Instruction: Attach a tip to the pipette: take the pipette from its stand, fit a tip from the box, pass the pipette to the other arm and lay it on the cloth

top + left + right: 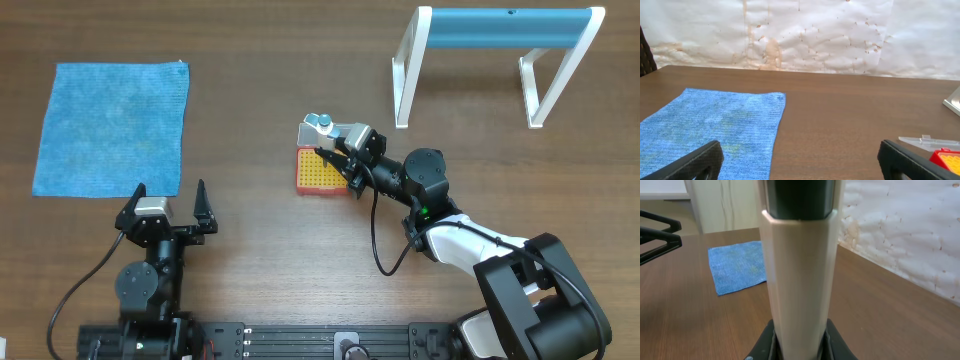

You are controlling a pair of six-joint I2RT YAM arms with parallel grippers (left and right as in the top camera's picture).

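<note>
top: overhead, facing down | wrists: low, level | shared: cloth (112,130)

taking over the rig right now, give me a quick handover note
Left tool: open, holding nothing, low by the near right corner of the cloth.
Right tool: shut on the pipette, holding it at the tip box mid-table.
Stand: at the far right, no pipette on it.
Done: pipette taken from the stand and brought to the box.
Cannot tell: whether a tip is on; the pipette's lower end is hidden.
Left: confirm or fit the tip, pass the pipette to the left arm, lay it on the cloth.
</note>
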